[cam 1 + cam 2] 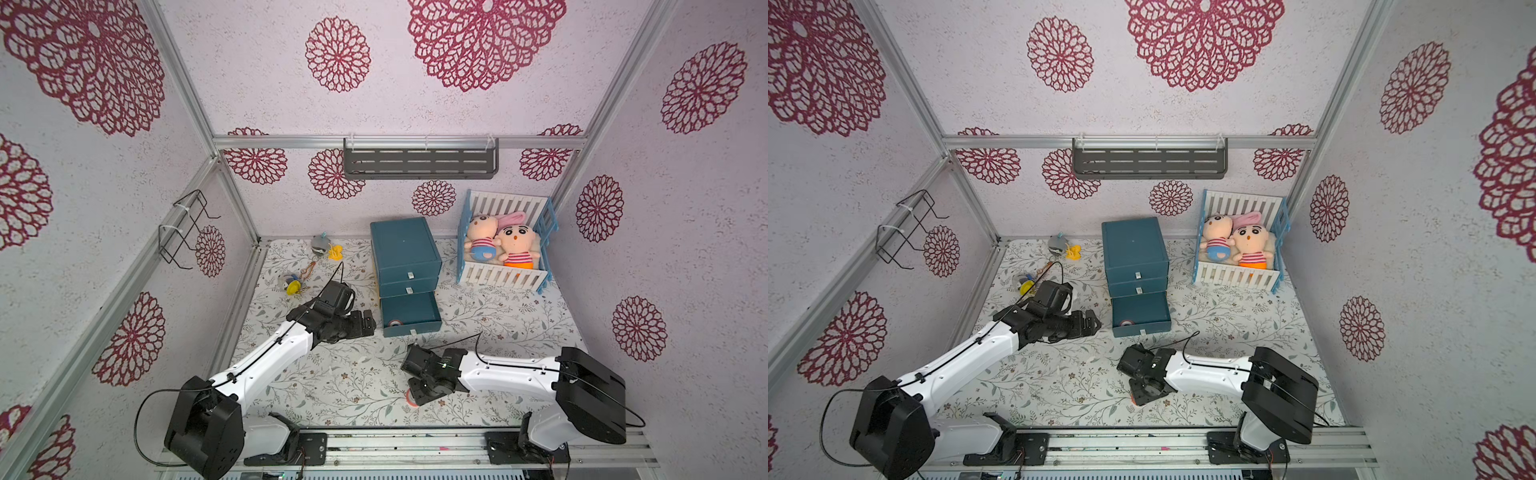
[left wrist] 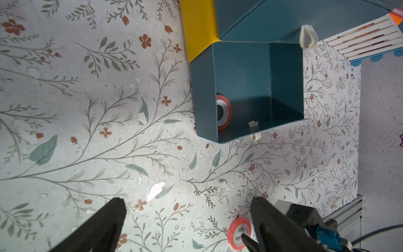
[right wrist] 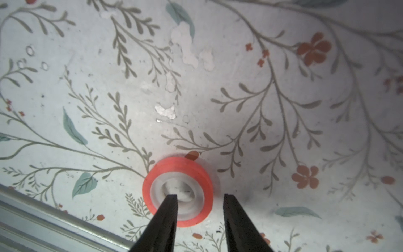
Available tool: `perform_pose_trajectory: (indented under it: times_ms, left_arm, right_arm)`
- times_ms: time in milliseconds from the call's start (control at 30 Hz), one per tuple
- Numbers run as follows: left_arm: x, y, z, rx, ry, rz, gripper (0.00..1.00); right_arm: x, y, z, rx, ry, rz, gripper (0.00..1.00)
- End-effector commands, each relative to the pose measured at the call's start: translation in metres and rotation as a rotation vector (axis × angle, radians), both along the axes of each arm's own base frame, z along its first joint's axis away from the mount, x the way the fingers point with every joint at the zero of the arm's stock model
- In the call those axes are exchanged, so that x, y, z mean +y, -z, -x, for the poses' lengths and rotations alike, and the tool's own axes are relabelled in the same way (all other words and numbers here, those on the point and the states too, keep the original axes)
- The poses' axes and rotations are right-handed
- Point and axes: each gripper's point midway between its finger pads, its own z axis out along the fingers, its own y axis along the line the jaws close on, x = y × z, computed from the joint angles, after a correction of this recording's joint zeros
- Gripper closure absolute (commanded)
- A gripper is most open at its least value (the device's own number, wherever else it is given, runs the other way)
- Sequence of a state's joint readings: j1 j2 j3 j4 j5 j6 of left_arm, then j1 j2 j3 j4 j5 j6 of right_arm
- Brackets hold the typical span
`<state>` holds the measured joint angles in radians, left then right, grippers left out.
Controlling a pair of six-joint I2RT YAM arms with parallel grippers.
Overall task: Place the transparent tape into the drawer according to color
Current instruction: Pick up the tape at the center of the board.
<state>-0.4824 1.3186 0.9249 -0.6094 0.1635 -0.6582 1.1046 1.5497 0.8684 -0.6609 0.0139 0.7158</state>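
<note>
We list: one red-orange tape (image 2: pixel 224 113) in bottom drawer (image 2: pixel 285 87); second tape (image 3: pixel 185 172) on counter (image 3: pixel 87 87), right pincer (image 3: pixel 199 196) astride, unclenched; left pincer (image 2: pixel 187 200) released.

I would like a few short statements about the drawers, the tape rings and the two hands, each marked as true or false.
1. The bottom drawer stands open. True.
2. That drawer is empty. False: a red-orange tape ring lies inside.
3. The left hand holds a tape ring. False: it is open and empty.
4. One finger of the right hand is in the core of the tape ring on the table. True.
</note>
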Motion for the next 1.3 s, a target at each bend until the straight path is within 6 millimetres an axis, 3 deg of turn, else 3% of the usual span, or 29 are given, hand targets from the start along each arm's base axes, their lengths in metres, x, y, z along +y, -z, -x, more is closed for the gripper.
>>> perform_pose_trajectory:
  times_ms: [0, 367, 633, 1000, 1267]
  left_arm:
    - [0.004, -0.002, 0.001, -0.008, 0.005, 0.007, 0.03]
    - [0.006, 0.001, 0.002, -0.004, 0.001, 0.019, 0.03]
    - [0.008, 0.002, 0.002, -0.001, 0.000, 0.021, 0.03]
    - [0.010, 0.004, 0.003, 0.002, -0.006, 0.022, 0.03]
    - [0.011, 0.003, 0.002, 0.002, -0.010, 0.024, 0.03]
  right_arm:
    - [0.004, -0.005, -0.004, -0.033, -0.020, 0.016, 0.60]
    - [-0.002, 0.007, 0.000, -0.021, -0.042, 0.099, 0.66]
    - [-0.002, 0.013, 0.002, -0.014, -0.061, 0.135, 0.76]
    - [-0.005, 0.016, 0.001, -0.017, -0.062, 0.156, 1.00]
    - [0.001, 0.010, -0.003, -0.039, -0.047, 0.127, 1.00]
